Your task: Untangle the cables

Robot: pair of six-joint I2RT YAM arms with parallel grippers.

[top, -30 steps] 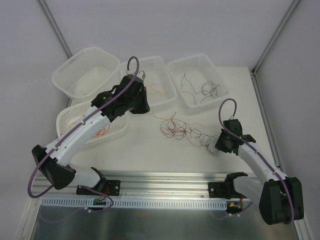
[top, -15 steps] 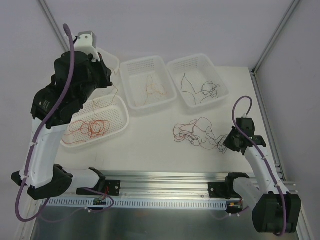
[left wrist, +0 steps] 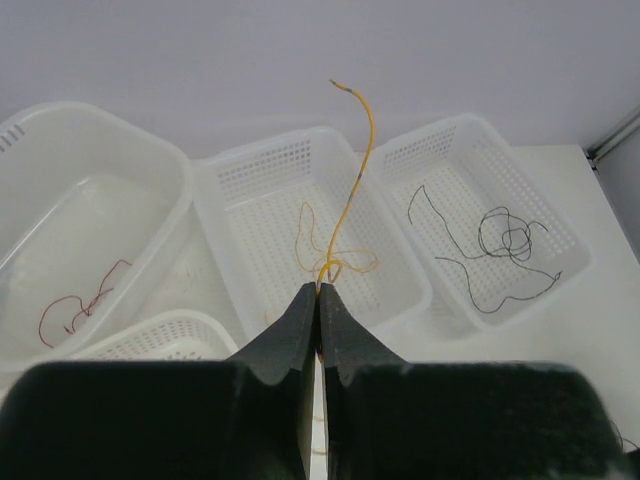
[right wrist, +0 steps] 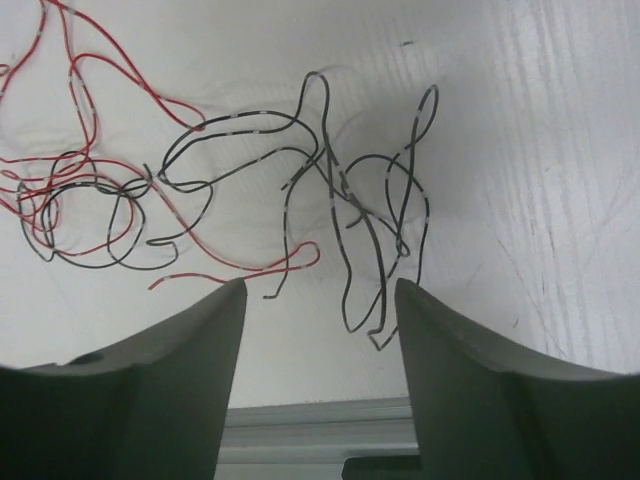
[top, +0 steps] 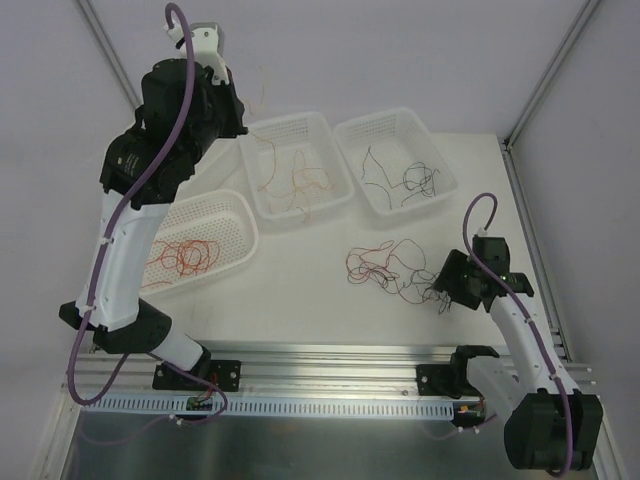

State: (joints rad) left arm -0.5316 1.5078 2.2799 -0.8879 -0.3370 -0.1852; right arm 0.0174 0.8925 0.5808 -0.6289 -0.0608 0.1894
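The left gripper point(left wrist: 319, 292), up high above the baskets, is pinched tight on a yellow cable point(left wrist: 352, 170), its loops hanging over the middle basket point(left wrist: 262, 165). The right gripper point(right wrist: 320, 287) sits low over the table point(top: 300, 290), jaws apart, just short of the loose tangle of red and black cables point(top: 388, 268). The right basket point(left wrist: 440, 135) holds black cables point(left wrist: 497, 238), the near left basket point(top: 228, 215) red cables point(top: 185, 255), and the far left basket point(left wrist: 110, 115) one dark red cable point(left wrist: 75, 304).
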